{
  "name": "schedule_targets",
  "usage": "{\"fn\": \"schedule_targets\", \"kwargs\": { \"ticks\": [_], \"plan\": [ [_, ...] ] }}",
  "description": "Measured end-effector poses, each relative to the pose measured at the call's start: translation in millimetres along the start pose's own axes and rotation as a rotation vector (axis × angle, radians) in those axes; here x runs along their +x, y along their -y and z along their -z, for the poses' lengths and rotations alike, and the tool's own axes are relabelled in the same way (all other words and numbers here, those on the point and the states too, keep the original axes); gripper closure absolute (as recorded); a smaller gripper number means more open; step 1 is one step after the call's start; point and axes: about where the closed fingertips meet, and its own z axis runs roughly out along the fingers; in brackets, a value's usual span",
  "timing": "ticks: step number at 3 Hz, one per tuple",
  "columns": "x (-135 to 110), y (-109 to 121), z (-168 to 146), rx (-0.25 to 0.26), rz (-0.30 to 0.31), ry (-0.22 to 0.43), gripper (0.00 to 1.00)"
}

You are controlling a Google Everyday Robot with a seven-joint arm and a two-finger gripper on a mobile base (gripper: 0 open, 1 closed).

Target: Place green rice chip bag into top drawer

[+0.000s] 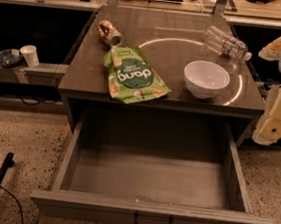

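The green rice chip bag point(134, 76) lies flat on the dark counter top point(172, 47), near its front edge and left of centre, with its white "dang" lettering upside down. Below the counter the top drawer point(152, 213) is pulled fully out and shows nothing inside; its small black handle point(153, 222) is on the front panel. My gripper point(273, 125) hangs at the right edge of the view, beside the counter's right front corner. It is well to the right of the bag and touches nothing.
A white bowl point(206, 79) stands on the counter to the right of the bag. A clear plastic bottle point(227, 43) lies at the back right and a crushed gold can point(110, 33) at the back left. A white cup point(30, 55) sits on a low shelf to the left.
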Motion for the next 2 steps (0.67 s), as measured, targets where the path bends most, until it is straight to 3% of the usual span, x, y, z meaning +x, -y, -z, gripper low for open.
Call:
{"fn": "schedule_targets", "kwargs": {
  "ticks": [1, 2],
  "plan": [
    [-1, 1, 0, 0.002, 0.000, 0.002, 0.00],
    [-42, 29, -22, -0.023, 0.012, 0.069, 0.00]
  ]
}}
